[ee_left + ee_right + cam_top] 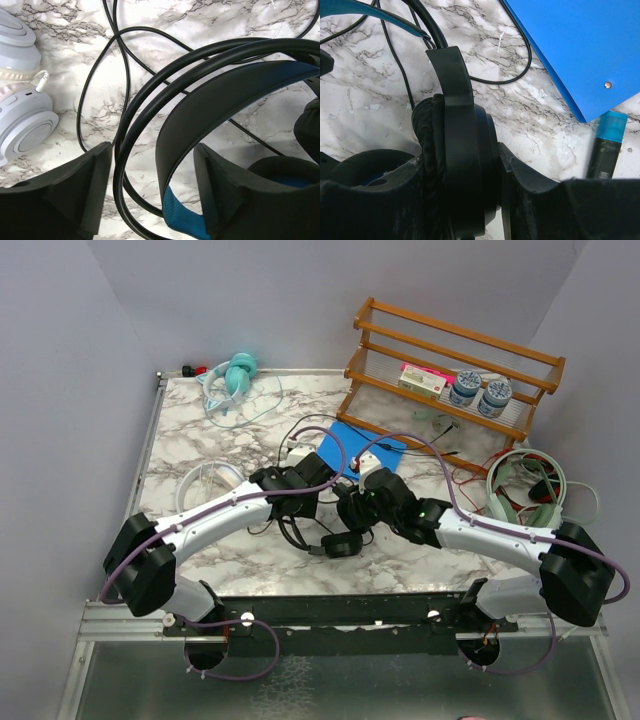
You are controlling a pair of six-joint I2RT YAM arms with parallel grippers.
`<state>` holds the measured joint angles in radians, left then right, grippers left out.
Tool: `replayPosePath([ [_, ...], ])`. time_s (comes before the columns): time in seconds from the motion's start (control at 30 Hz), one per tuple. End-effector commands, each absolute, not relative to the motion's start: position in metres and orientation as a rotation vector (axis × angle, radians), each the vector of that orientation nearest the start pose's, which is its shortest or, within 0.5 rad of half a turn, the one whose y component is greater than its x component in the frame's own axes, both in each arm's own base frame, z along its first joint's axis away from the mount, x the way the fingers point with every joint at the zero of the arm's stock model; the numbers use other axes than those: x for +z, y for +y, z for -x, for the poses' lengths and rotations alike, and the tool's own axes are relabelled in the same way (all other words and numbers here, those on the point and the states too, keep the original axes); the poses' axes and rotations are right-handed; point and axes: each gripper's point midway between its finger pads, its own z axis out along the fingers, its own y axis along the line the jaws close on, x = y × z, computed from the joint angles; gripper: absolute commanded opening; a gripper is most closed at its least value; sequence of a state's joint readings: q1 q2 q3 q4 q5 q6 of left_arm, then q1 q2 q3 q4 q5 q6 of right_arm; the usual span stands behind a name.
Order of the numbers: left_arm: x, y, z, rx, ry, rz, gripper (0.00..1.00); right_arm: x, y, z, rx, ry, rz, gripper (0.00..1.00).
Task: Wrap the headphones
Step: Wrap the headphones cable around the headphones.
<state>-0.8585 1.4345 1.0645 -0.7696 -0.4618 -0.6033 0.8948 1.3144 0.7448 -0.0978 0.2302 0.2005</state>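
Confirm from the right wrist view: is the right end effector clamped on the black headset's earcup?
Yes, the right end effector has a finger pressed against each side of the black headset's earcup.

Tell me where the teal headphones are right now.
In the top view, the teal headphones lie at the far left corner of the table, well left of the wooden rack.

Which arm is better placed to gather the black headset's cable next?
Left: the left fingers stand open astride the headband, with the cable lying on the table beyond them. The right fingers are clamped on the earcup, busy steadying it.
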Motion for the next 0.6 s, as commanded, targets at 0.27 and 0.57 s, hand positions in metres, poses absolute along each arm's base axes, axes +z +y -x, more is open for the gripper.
replayPosePath([
  [0.27,0.104,-0.185,-0.25,0.164,2.495,-0.167,0.69,0.126,0.272,-0.253,0.433,2.073,0.598,0.33],
  [0.57,0.099,-0.18,-0.25,0.208,2.493,-0.145,0.37,0.125,0.271,-0.252,0.434,2.077,0.596,0.33],
])
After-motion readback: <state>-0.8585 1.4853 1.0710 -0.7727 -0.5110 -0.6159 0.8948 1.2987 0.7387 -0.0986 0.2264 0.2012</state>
